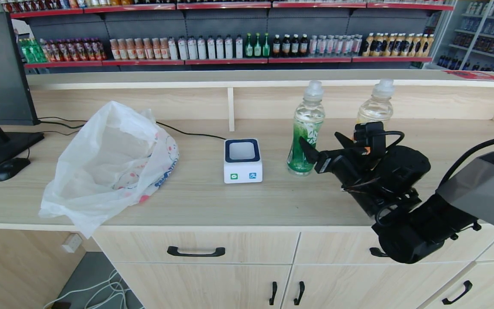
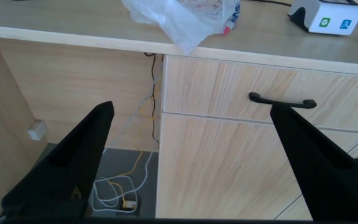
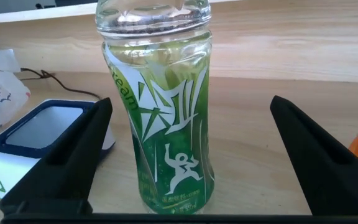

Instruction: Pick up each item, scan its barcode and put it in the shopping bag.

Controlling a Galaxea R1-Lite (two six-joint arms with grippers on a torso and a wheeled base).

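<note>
A clear bottle with a green label (image 1: pixel 306 128) stands upright on the wooden counter (image 1: pixel 212 201), right of the white barcode scanner (image 1: pixel 242 161). My right gripper (image 1: pixel 324 148) is open just right of this bottle, low against its side. In the right wrist view the bottle (image 3: pixel 160 112) stands between the spread fingers (image 3: pixel 67 162), ungripped. A second clear bottle (image 1: pixel 375 107) stands behind the right arm. The white plastic shopping bag (image 1: pixel 109 163) lies open on the counter's left. My left gripper (image 2: pixel 191 168) is open below counter height, facing the drawer fronts.
A monitor stand and a black mouse (image 1: pixel 11 168) sit at the far left, with a cable (image 1: pixel 187 133) running behind the bag. A raised back ledge (image 1: pixel 264 81) borders the counter. Drawers with black handles (image 2: pixel 283 99) lie beneath.
</note>
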